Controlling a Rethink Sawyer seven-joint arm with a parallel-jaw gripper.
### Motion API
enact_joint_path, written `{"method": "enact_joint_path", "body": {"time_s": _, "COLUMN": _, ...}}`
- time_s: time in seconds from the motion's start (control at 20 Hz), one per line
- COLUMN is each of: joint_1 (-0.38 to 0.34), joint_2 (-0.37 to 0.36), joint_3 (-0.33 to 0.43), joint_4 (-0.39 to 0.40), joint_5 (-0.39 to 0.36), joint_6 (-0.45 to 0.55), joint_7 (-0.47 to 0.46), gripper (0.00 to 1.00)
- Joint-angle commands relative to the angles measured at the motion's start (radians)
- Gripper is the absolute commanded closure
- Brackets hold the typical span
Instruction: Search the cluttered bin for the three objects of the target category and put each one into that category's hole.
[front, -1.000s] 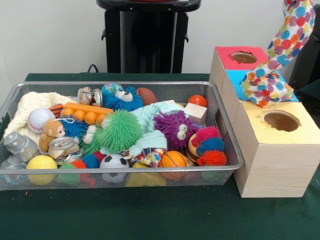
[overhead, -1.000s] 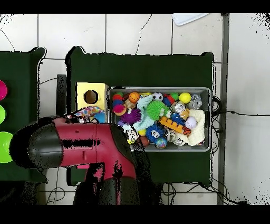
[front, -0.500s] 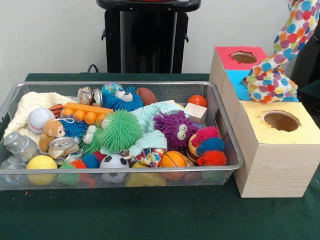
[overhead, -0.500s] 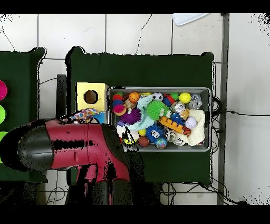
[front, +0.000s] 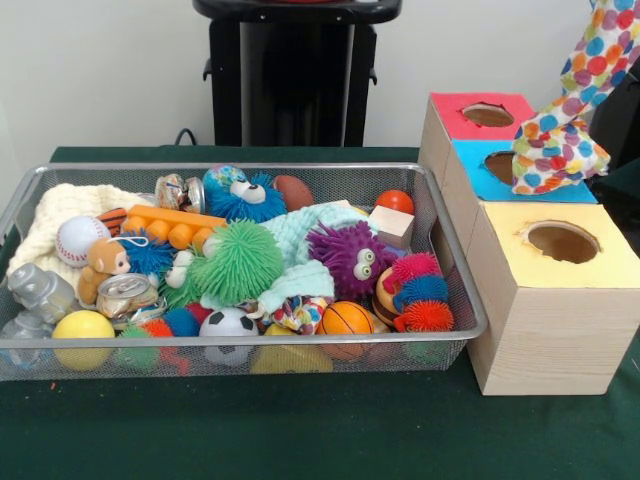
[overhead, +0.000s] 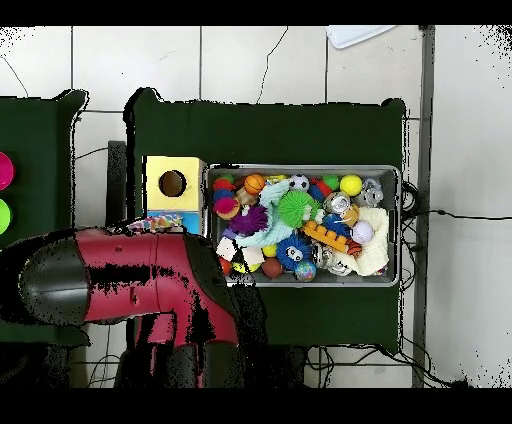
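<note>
Gripper first: you cannot see it in either view, since the red and black arm covers it from overhead and it sits above the top edge of the front view, so I cannot tell how its jaws stand. What you can see is the white cloth with coloured polka dots hanging down from where the gripper must be, which suggests it is carried from above, though the grip itself is hidden

The cloth's lower end is bunched on the blue-topped wooden box, just beside its round hole and not inside it. That placement makes sense if fabric is the target category and blue is its hole. The drop looks close but not done

Beyond that box stands the red-topped wooden box, and on its other side the yellow-topped wooden box; neither has anything at its hole. Off to the side of the arm, the wire mesh bin holds a mint green knitted cloth and a cream knitted cloth, likely the remaining two targets

Watch that the limp cloth drapes over the rim instead of falling through
</note>
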Motion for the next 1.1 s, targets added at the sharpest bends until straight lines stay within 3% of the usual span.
{"method": "enact_joint_path", "body": {"time_s": 0.05, "joint_1": 0.000, "joint_2": 0.027, "joint_3": -0.004, "joint_4": -0.037, "joint_5": 0.029, "joint_6": 0.125, "joint_7": 0.292, "gripper": 1.00}}
{"method": "enact_joint_path", "body": {"time_s": 0.2, "joint_1": 0.000, "joint_2": 0.041, "joint_3": 0.000, "joint_4": -0.071, "joint_5": 0.028, "joint_6": 0.141, "joint_7": 0.297, "gripper": 1.00}}
{"method": "enact_joint_path", "body": {"time_s": 0.3, "joint_1": -0.002, "joint_2": 0.031, "joint_3": -0.003, "joint_4": -0.044, "joint_5": 0.033, "joint_6": 0.121, "joint_7": 0.281, "gripper": 1.00}}
{"method": "enact_joint_path", "body": {"time_s": 1.1, "joint_1": -0.029, "joint_2": 0.076, "joint_3": 0.013, "joint_4": -0.080, "joint_5": 0.033, "joint_6": 0.074, "joint_7": 0.204, "gripper": 1.00}}
